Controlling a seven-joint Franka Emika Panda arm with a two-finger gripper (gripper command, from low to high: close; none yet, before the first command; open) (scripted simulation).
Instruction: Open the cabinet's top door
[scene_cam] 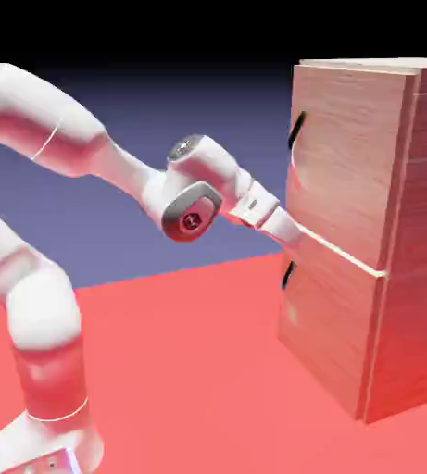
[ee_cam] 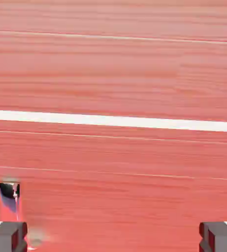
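Note:
The reddish-brown wood-grain cabinet [scene_cam: 419,241] stands at the right of the exterior view. Its top door [scene_cam: 351,157] is the larger upper panel and lies flush. A slim black bar handle [scene_cam: 296,130] sits near that door's upper left edge. My gripper [scene_cam: 295,238] is at the cabinet's front, level with the pale seam [scene_cam: 346,257] between the two panels and well below that handle. In the hand view, wood grain fills the picture and the seam [ee_cam: 113,120] crosses it. The gripper [ee_cam: 113,237] is open, its fingertips [ee_cam: 7,237] far apart with nothing between them.
The shorter lower panel [scene_cam: 328,333] carries a small black handle [scene_cam: 288,273] just under my gripper. A small dark piece [ee_cam: 9,191] shows above the left fingertip in the hand view. The cabinet stands on the red table [scene_cam: 189,370].

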